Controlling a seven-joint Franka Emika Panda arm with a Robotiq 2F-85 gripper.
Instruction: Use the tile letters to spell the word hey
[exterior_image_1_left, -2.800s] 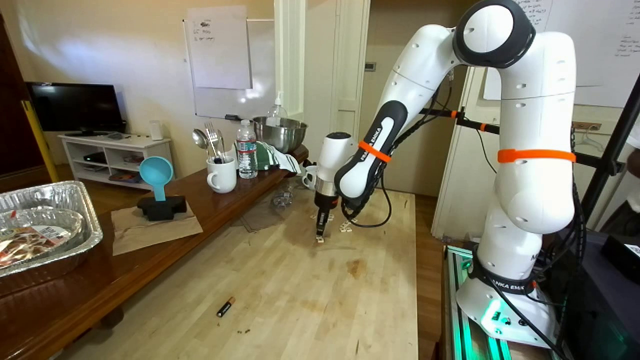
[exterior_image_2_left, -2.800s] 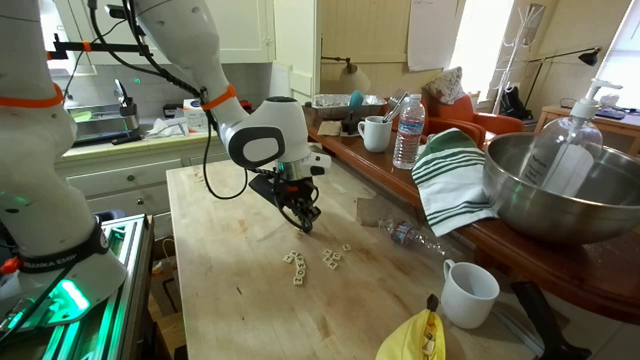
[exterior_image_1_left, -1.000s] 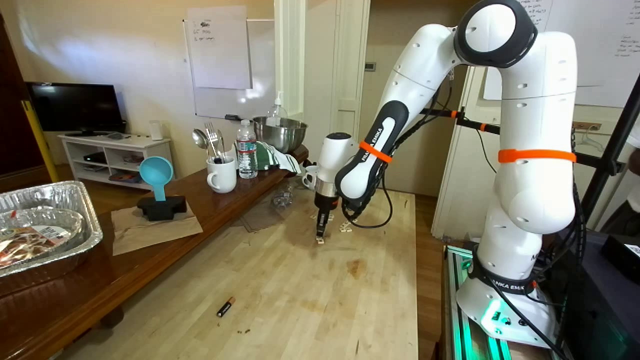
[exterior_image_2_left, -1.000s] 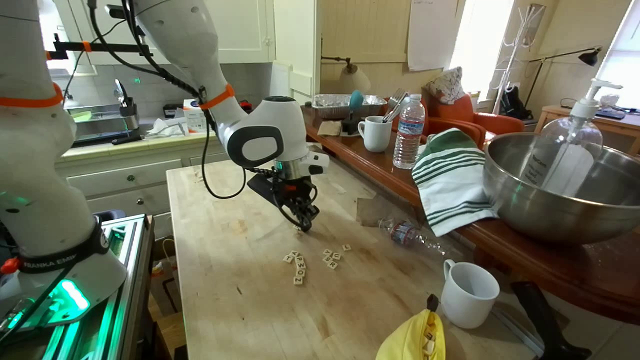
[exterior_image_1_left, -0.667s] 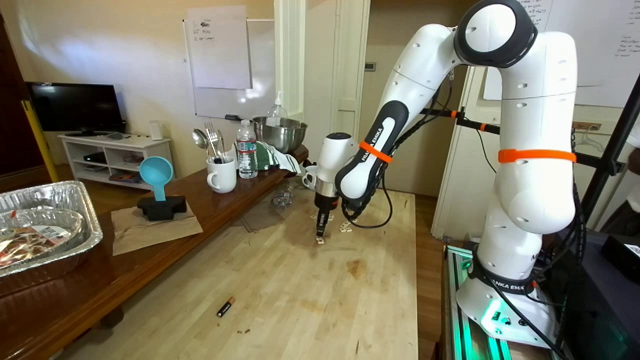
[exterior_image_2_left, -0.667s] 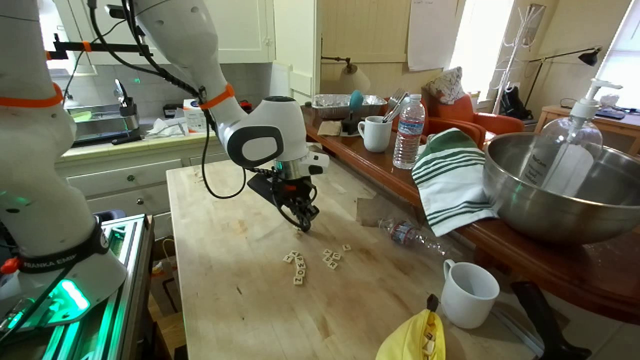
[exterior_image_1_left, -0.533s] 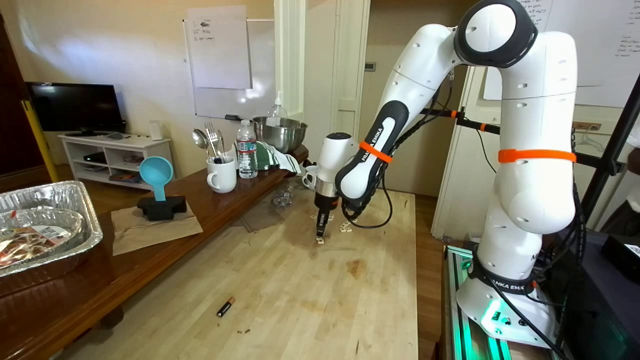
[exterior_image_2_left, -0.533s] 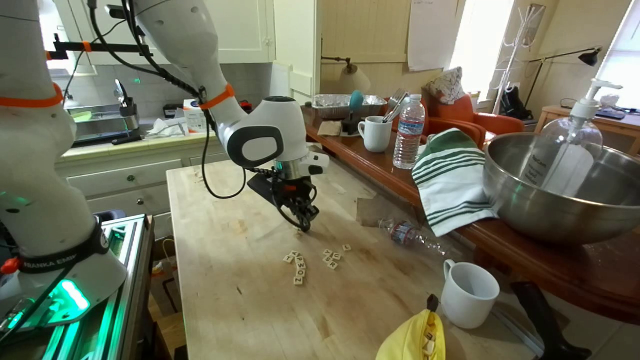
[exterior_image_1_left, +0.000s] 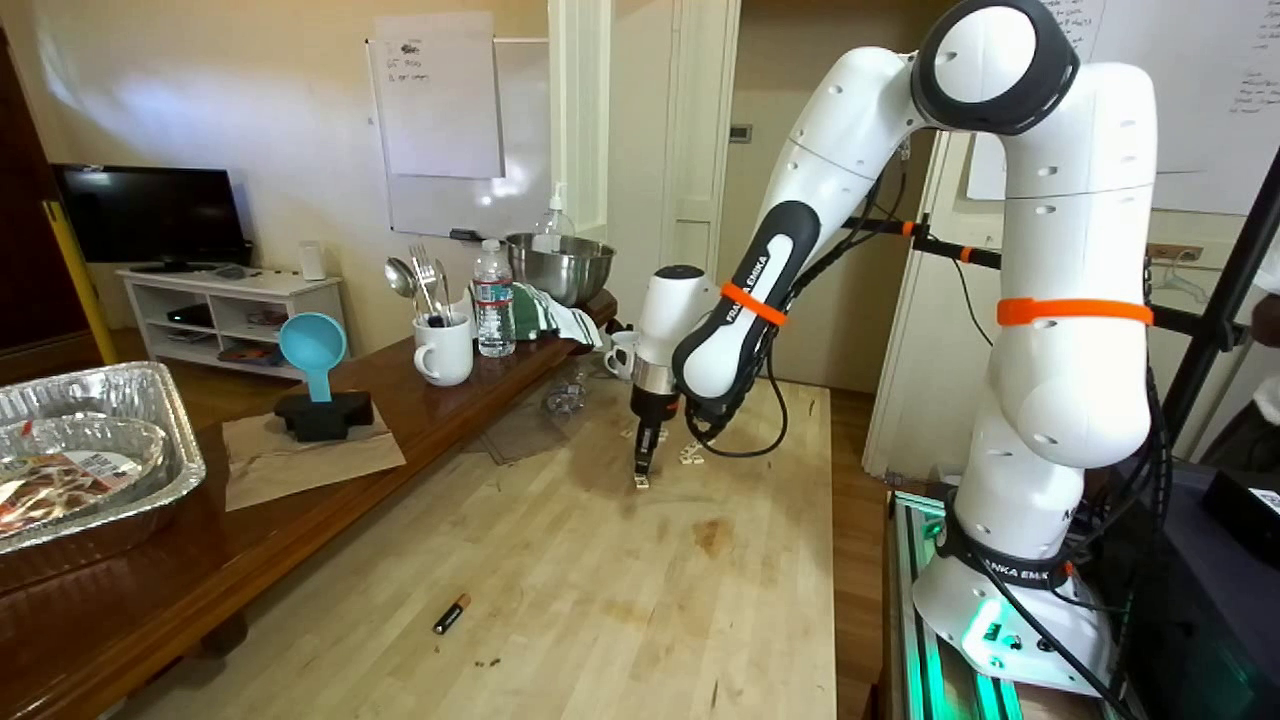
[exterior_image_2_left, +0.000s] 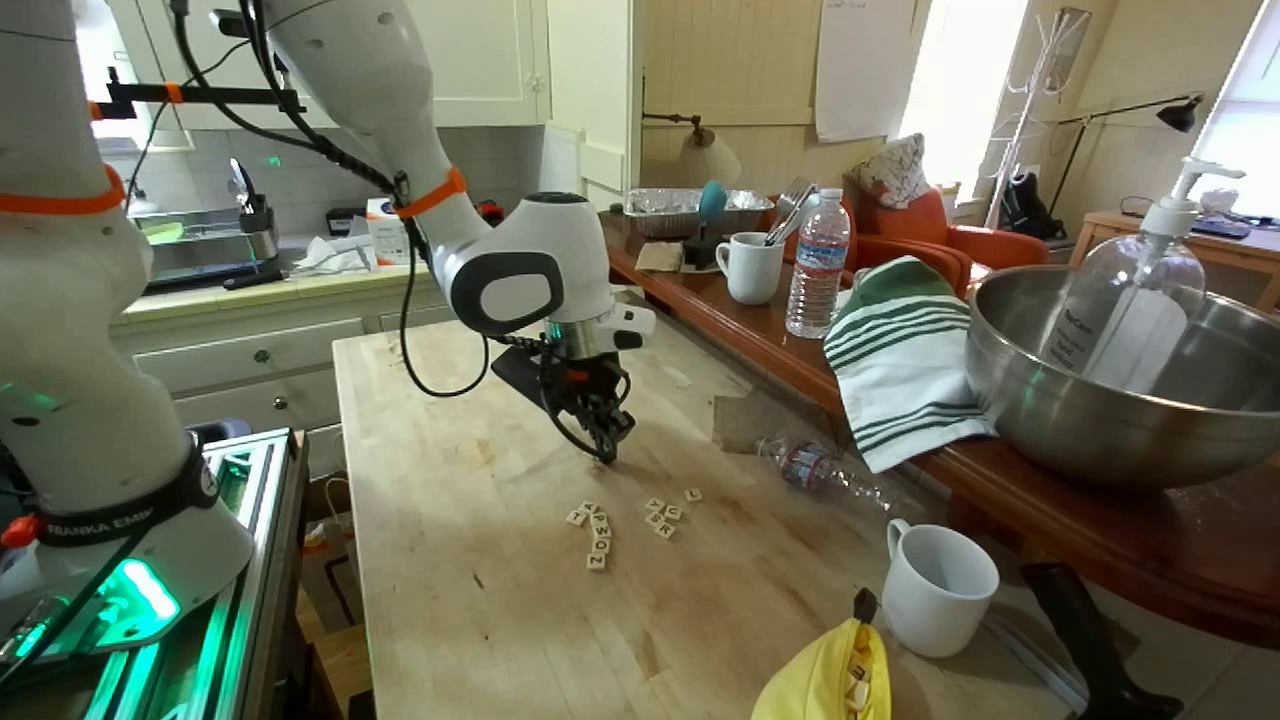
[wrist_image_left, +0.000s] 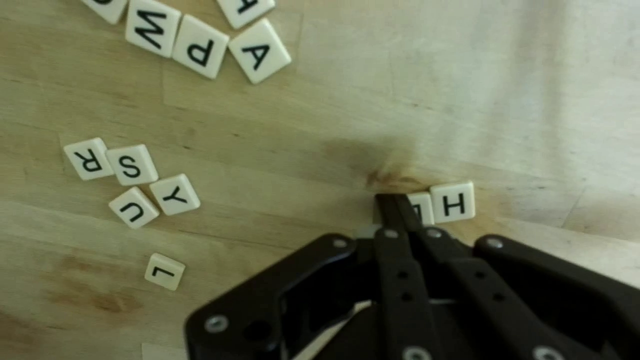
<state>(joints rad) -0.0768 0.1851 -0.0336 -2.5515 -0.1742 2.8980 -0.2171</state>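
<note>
My gripper (wrist_image_left: 392, 197) is shut, its fingertips pressed together; it points down at the table in both exterior views (exterior_image_1_left: 642, 472) (exterior_image_2_left: 606, 455). The fingertips cover most of a pale tile (wrist_image_left: 422, 207); its letter is mostly hidden. Right of it, touching or nearly touching, lies the H tile (wrist_image_left: 453, 202). A pale patch (wrist_image_left: 367, 231) shows left of the fingers, mostly hidden. The Y tile (wrist_image_left: 175, 194) lies at the left beside tiles S (wrist_image_left: 132, 165), U (wrist_image_left: 134, 207) and R (wrist_image_left: 89, 159). Tile L (wrist_image_left: 165, 271) lies apart. Tiles A (wrist_image_left: 260, 51), P (wrist_image_left: 200, 47) and W (wrist_image_left: 151, 27) are at the top.
On the wooden table (exterior_image_2_left: 480, 640) are a yellow banana-like pouch (exterior_image_2_left: 825, 675), a white mug (exterior_image_2_left: 938, 590), a crumpled bottle (exterior_image_2_left: 820, 470) and a battery (exterior_image_1_left: 451, 614). A raised brown shelf (exterior_image_1_left: 380, 440) runs alongside with a mug, bottle, towel and steel bowl (exterior_image_2_left: 1100, 440).
My gripper has moved slightly left in an exterior view, staying low and shut at the table. The pale piece at its tips has shifted very slightly with it. The other tiles have not moved.
</note>
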